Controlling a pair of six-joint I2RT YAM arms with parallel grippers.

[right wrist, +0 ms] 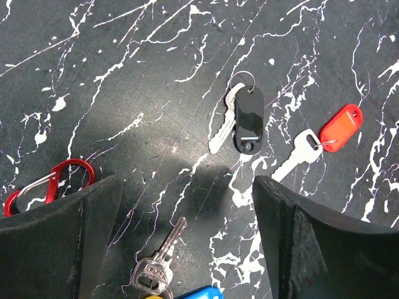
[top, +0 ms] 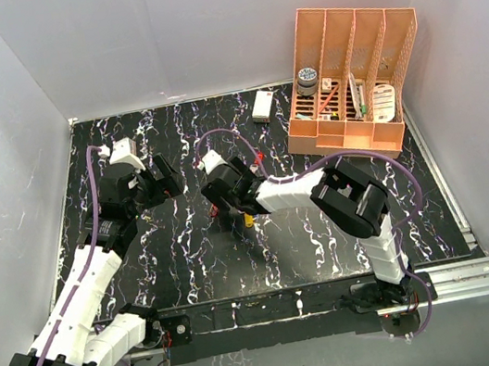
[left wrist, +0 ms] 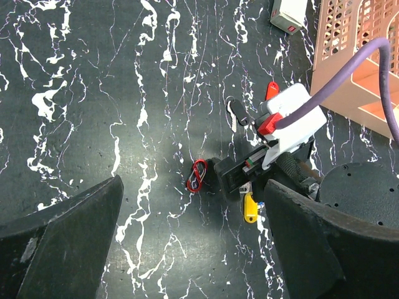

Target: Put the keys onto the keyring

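The red keyring point(left wrist: 197, 175) lies flat on the black marbled table point(left wrist: 93, 75); in the right wrist view it point(right wrist: 47, 185) is partly hidden behind my left finger. My right gripper point(right wrist: 186, 240) is open and empty, low over a silver key point(right wrist: 161, 254) with a blue tag point(right wrist: 201, 293). A key with a black tag point(right wrist: 248, 121) and a key with a red tag point(right wrist: 340, 127) lie beyond it. A yellow tag point(left wrist: 250, 207) lies beside the right gripper point(left wrist: 240, 180). My left gripper point(left wrist: 193, 249) is open and empty, high above the table, left of the keyring.
An orange slotted rack point(top: 354, 80) with small items stands at the back right. A small white box point(top: 262, 106) lies left of it. Grey walls close in the table on three sides.
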